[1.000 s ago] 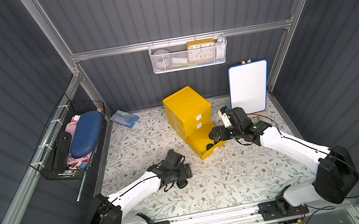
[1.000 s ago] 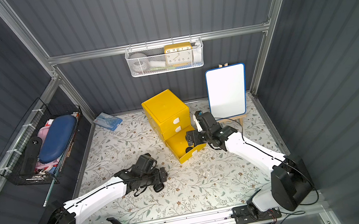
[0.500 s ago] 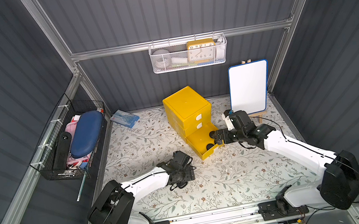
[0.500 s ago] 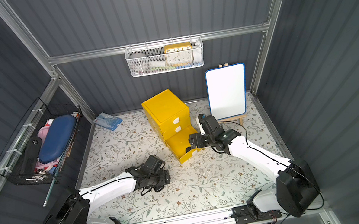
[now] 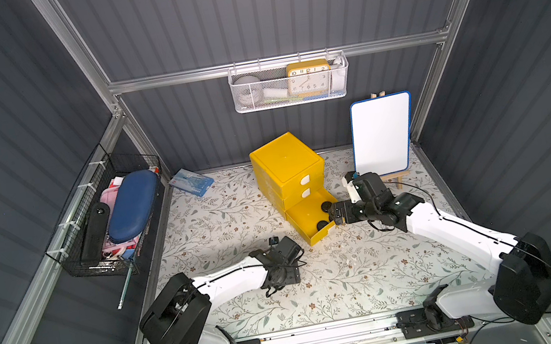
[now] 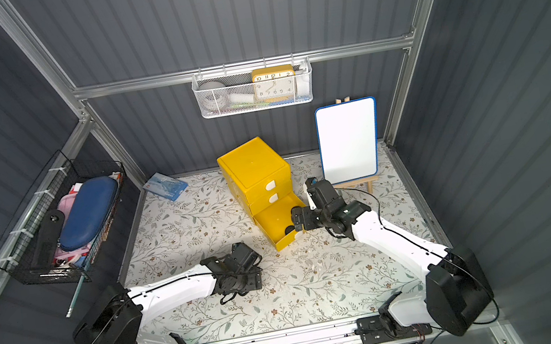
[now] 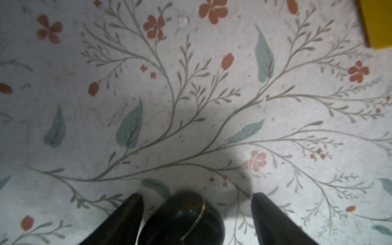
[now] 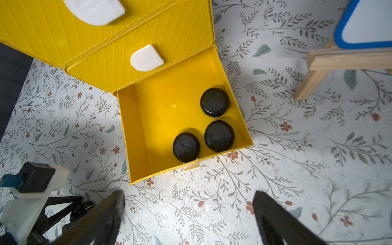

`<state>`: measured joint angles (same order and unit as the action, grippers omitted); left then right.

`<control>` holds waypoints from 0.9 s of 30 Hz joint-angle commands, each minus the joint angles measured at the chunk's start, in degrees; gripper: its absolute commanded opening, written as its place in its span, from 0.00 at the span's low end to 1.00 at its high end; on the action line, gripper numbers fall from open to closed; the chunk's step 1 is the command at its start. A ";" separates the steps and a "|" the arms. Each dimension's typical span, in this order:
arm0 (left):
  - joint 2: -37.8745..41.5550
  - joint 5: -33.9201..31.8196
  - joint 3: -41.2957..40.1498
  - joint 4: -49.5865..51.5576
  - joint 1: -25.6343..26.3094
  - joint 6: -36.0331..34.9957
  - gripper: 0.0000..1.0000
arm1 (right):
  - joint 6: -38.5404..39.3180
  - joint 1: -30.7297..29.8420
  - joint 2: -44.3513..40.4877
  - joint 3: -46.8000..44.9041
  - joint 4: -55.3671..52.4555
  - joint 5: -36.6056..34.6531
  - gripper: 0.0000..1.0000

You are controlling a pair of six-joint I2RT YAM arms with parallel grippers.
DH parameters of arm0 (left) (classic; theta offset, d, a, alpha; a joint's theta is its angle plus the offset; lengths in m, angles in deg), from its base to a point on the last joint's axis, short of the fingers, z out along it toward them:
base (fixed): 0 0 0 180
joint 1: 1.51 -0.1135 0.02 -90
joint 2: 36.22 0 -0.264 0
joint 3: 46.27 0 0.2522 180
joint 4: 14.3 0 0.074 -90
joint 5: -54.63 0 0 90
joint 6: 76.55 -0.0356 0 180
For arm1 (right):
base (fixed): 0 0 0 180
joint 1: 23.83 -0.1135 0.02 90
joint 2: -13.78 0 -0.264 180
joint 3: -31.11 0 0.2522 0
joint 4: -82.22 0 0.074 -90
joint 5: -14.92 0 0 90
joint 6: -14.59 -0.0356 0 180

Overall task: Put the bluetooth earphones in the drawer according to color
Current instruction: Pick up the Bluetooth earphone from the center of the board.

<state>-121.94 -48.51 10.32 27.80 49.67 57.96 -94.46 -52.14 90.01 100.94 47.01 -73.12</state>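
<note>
left gripper (image 7: 195, 194) points down at the floral mat (image 7: 191, 84). its two dark fingers (image 7: 127, 216) are spread, with a black earphone case (image 7: 182, 218) between them. the case sits close to one finger and clearly apart from the other, so nothing is clamped.

right gripper (image 8: 188, 193) is spread wide and empty. it hovers over the mat just in front of the pulled-out bottom drawer (image 8: 127, 131) of the yellow three-drawer cabinet (image 5: 286, 163). three black cases (image 8: 219, 135) lie in that drawer, bunched toward the side nearer the right arm: two by the front wall, one further back. the two upper drawers are shut. a blue-framed whiteboard (image 5: 382, 133) on a wooden easel stands near the right arm's wrist, by the back wall.
</note>
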 commanded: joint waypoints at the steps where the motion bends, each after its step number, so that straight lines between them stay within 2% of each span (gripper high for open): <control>1: -2.73 -0.27 -0.75 7.43 1.26 3.79 0.81 | -0.55 -0.01 -0.83 -0.79 -0.35 0.13 0.99; 13: -5.87 -0.13 -0.69 4.70 2.35 5.30 0.67 | -0.73 -0.05 -0.45 -1.06 -0.26 0.30 0.99; 24: -3.89 -0.34 -1.64 2.73 2.32 5.21 0.41 | -0.67 -0.06 0.10 0.62 -1.84 1.02 0.99; 27: -2.91 -0.56 -1.26 2.83 2.39 4.76 0.36 | -0.73 -0.05 -0.20 0.53 -2.01 1.03 0.99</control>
<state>-123.77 -51.77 11.54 29.29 52.03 62.36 -94.89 -52.14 90.11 100.57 46.35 -72.45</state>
